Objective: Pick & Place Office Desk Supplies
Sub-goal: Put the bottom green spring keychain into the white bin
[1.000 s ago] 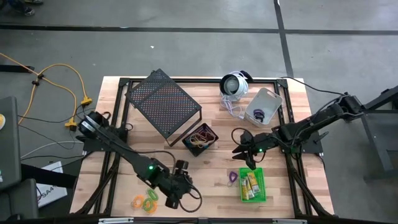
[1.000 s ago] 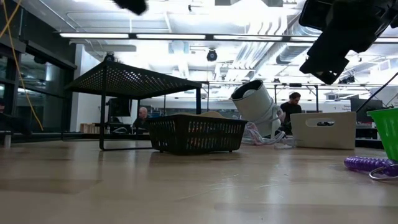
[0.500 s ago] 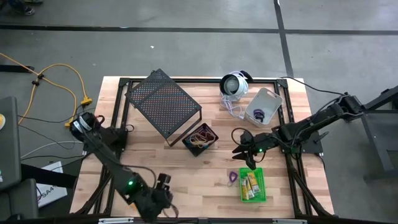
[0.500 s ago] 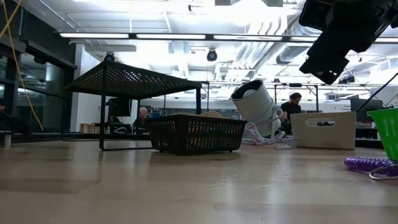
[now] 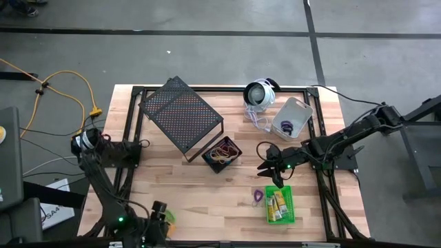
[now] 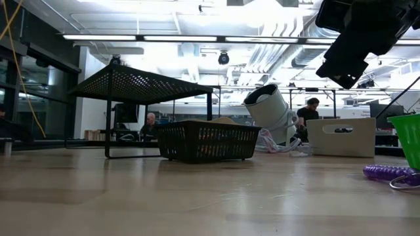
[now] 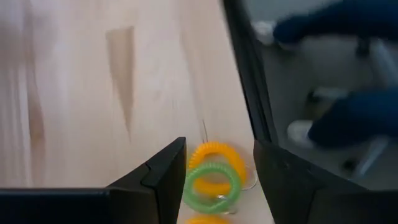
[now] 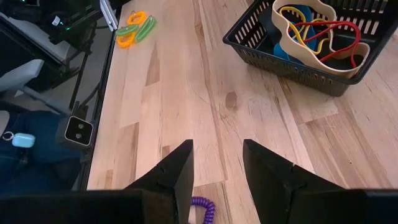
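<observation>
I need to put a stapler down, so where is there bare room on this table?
Bare wood lies in front of the mesh rack, and in front of the black bin toward the purple loop. Crowded: the back right, where the grey bin and round device sit, and around the green bin.
</observation>
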Controlling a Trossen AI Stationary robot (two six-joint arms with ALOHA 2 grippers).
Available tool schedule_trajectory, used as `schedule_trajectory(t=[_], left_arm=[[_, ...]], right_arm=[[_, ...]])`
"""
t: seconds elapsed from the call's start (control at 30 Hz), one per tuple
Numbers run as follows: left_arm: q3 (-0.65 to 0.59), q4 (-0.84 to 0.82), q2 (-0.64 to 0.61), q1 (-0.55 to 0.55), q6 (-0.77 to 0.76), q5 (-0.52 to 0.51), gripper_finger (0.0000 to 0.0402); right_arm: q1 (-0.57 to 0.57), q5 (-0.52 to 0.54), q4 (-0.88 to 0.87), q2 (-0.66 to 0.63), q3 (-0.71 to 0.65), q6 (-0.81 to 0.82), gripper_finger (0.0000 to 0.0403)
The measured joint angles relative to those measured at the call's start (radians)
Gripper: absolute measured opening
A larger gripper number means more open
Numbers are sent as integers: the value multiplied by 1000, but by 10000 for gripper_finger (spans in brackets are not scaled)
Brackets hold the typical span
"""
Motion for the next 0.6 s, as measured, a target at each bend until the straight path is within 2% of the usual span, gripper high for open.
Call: schedule_trajectory(t=[0.13, 0.23, 0.43, 0.6], left_arm=[[-2, -33, 0, 2, -306, 20, 179], [-2, -62, 0, 21, -455, 83, 179], [-2, -161, 0, 58, -612, 194, 179], [-2, -156, 21, 87, -658, 243, 179]], right_arm=[[0, 0, 0, 0, 0, 0, 126], [0, 0, 0, 0, 0, 0, 126], [0, 0, 0, 0, 0, 0, 126], [0, 0, 0, 0, 0, 0, 126]])
